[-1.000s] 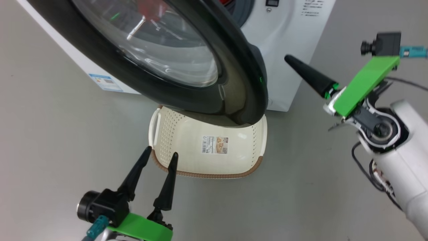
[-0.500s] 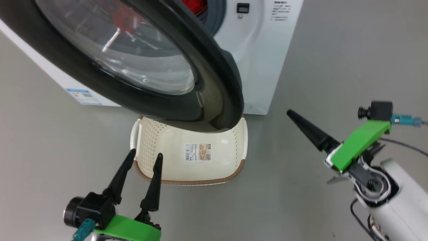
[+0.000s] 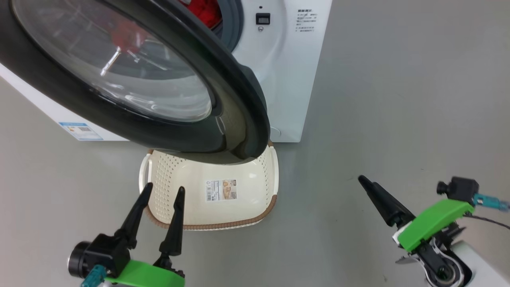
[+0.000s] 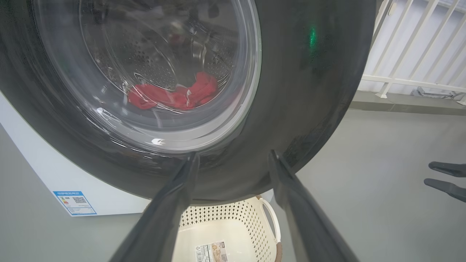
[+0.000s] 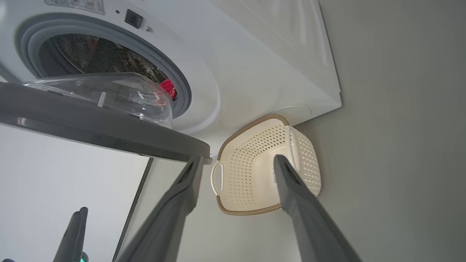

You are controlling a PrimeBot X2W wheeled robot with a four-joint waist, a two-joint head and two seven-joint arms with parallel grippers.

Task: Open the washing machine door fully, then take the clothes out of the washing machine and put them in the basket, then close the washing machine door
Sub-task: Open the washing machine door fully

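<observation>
My left gripper (image 3: 165, 186) is wide and empty at the near left corner of the basket (image 3: 247, 175). My right gripper (image 5: 237, 158) is wide and empty, well right of it. The washing machine door (image 3: 239, 99) overhangs the basket; the clothes (image 4: 171, 96) lie inside the washing machine (image 3: 287, 79).

Clothes (image 4: 171, 97) red; basket (image 3: 161, 177) cream, perforated, brown rim.

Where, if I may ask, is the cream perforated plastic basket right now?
Head view, lower centre: the cream perforated plastic basket sits on the grey floor before the white washing machine, partly beneath its open black-rimmed round door, ahead of the left hand.
</observation>
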